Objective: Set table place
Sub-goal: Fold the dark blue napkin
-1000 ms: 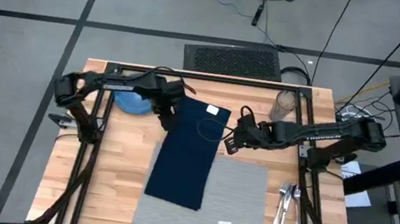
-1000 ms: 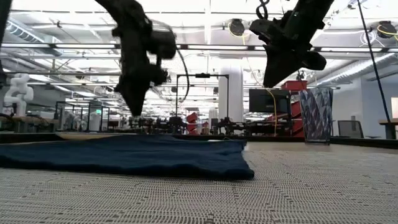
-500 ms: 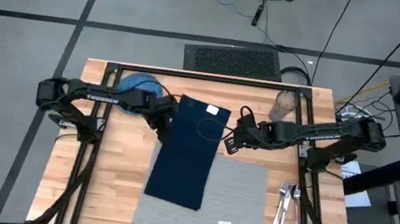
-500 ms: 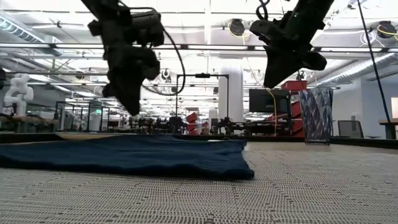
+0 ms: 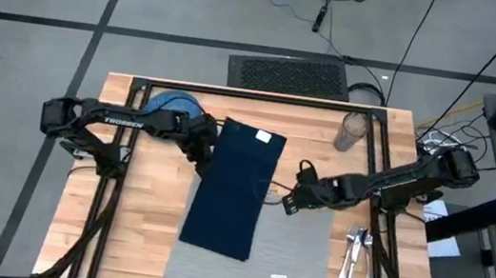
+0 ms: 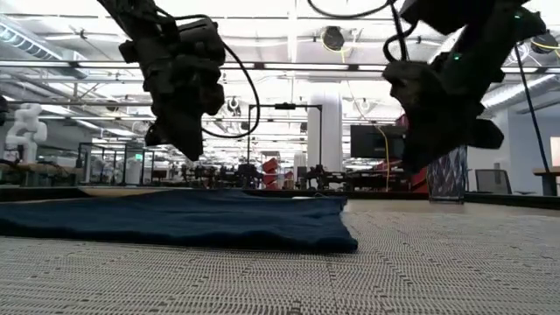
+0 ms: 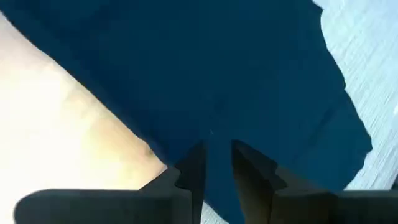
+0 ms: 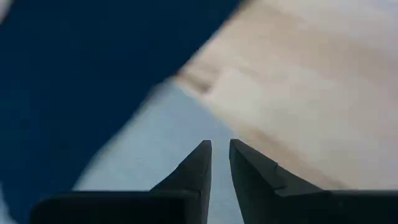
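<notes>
The light-grey placemat [image 5: 296, 246] lies flat on the near middle of the wooden table [image 5: 138, 211]. A dark navy napkin [image 5: 234, 190] lies lengthwise, its near end on the placemat's left part and its far end on bare wood. My left gripper [image 5: 200, 155] hovers shut over the napkin's left edge, clear of it in the low view [image 6: 181, 149]. My right gripper [image 5: 288, 204] hovers shut above the placemat's far edge, beside the napkin's right edge [image 8: 219, 146]. A blue dish [image 5: 174, 105] rests at the far left.
A clear glass [image 5: 353, 131] stands at the far right. Cutlery [image 5: 354, 251] lies on the wood right of the placemat. Black frame rails [image 5: 254, 95] run along the table's far edge and sides. Bare wood shows at the near left.
My right gripper has gone toward the table's near edge and down, from beside the napkin's right edge to above the placemat's far edge. My left arm has shifted a little, still partly covering the blue dish; its gripper stays by the napkin's left edge.
</notes>
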You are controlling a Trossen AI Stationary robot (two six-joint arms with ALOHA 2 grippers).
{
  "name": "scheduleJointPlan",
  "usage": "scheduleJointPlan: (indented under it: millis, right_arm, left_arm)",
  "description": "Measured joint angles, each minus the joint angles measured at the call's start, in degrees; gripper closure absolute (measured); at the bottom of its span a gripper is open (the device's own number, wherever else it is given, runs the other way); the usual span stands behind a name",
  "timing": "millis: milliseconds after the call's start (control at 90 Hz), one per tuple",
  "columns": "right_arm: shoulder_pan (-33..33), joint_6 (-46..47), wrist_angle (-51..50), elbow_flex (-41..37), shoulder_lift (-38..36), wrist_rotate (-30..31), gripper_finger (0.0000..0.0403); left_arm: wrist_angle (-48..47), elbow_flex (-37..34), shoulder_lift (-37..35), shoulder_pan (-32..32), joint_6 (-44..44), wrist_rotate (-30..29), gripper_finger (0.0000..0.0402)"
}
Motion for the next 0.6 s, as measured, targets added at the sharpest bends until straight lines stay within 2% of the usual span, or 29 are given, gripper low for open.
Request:
scheduleJointPlan:
  millis: [189, 600]
  right_arm:
    - [0.6, -2.1, 6.8, 0.0, 0.0, 0.4, 0.0358]
    - [-0.2, -3.3, 7.5, 0.0, 0.0, 1.9, 0.0358]
  left_arm:
    - [-0.8, 0.0, 0.0, 0.0, 0.1, -1.6, 0.0341]
    - [-0.8, 0.0, 0.1, 0.0, 0.1, -6.1, 0.0341]
